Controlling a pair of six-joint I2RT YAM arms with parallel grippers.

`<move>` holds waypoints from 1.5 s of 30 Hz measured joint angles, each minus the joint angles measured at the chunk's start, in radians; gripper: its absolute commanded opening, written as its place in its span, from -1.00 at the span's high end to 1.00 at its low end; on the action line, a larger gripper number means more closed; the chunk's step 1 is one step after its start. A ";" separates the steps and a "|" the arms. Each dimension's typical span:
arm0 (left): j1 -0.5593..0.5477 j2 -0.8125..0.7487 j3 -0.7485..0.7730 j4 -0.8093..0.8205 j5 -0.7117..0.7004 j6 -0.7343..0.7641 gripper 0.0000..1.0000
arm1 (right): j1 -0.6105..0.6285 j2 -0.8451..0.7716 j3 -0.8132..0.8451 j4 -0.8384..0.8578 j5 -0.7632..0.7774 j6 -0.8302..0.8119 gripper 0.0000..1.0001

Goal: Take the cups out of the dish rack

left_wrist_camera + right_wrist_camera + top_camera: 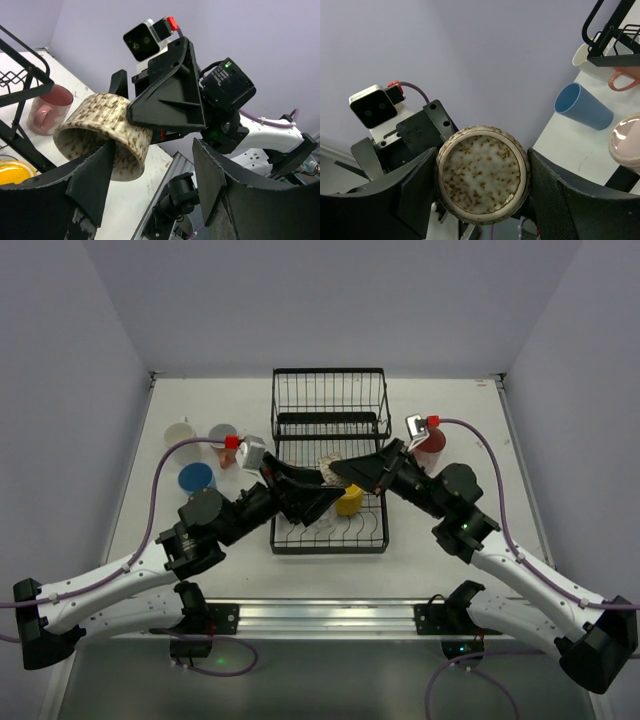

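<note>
The speckled cup [102, 135] was gripped by the right end effector [482, 175] at frame centre, above the dish rack [329, 421]. Its mouth was turned toward the wide-open, empty left end effector [152, 150].

Two arms of white shells [100, 585] and matt black joint housings [205, 510]; a pale purple cable [158, 485] runs along each to a silver-grey wrist camera [252, 452] with a red plug [231, 442]. Small green lights [227, 65] glow on the joints; the fingers [212, 175] are black, wedge-shaped, scuffed grey at the edges
</note>
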 measured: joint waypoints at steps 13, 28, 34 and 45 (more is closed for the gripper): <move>0.000 0.021 0.001 0.048 0.013 0.000 1.00 | 0.062 0.056 -0.002 0.147 0.011 0.050 -0.05; -0.006 -0.118 0.072 -0.687 -0.290 -0.028 1.00 | 0.092 -0.076 0.023 -0.134 0.077 -0.101 -0.98; -0.005 -0.044 0.115 -1.121 -0.444 -0.153 1.00 | 0.092 -0.211 0.107 -0.360 0.203 -0.273 -0.98; 0.315 0.077 0.140 -1.207 -0.432 -0.131 1.00 | 0.092 -0.256 0.124 -0.595 0.263 -0.465 -0.98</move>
